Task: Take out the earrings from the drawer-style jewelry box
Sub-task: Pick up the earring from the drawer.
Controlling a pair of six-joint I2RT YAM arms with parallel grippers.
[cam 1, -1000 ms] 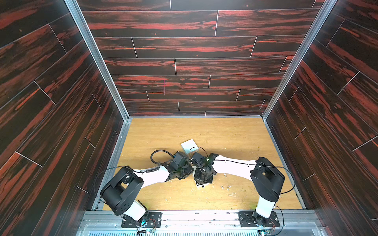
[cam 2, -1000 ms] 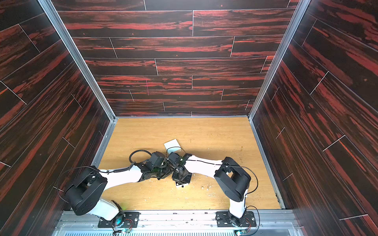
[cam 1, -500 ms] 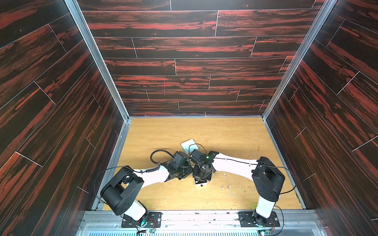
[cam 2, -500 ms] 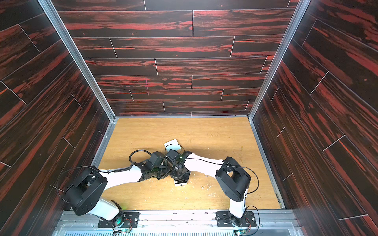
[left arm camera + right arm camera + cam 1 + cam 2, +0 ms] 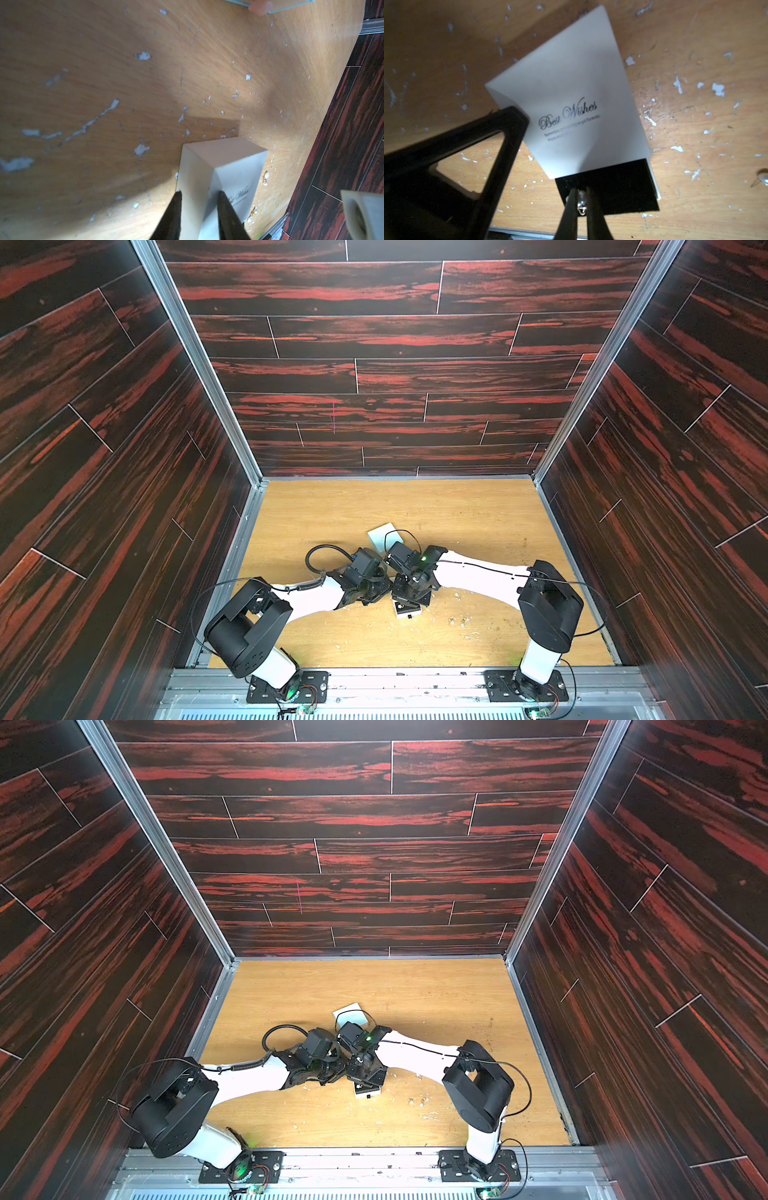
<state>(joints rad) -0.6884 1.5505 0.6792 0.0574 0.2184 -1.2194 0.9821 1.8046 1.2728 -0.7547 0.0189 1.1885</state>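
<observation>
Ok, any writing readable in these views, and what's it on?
"Best Wishes": script on top of the white box, right wrist view.
Two small lines beneath it: too blurred to read.
Left wrist view: same script on the box, blurred and partly hidden.
Nothing else readable.

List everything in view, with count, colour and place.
Wooden table: one, tan with white flecks, the floor of the cell.
Cardboard jewelry box sleeve: one, white, printed "Best Wishes", mid-table.
Drawer tray: one, black, slid partly out of the sleeve.
Silvery stud earring: one, pinched at the drawer.
Pearl-and-gold earrings: several, loose on the table beside the sleeve.
Flat square piece: one, white, beyond the arms.
Left gripper: black, clamped on the sleeve.
Right gripper: black, holding the silvery earring.
</observation>
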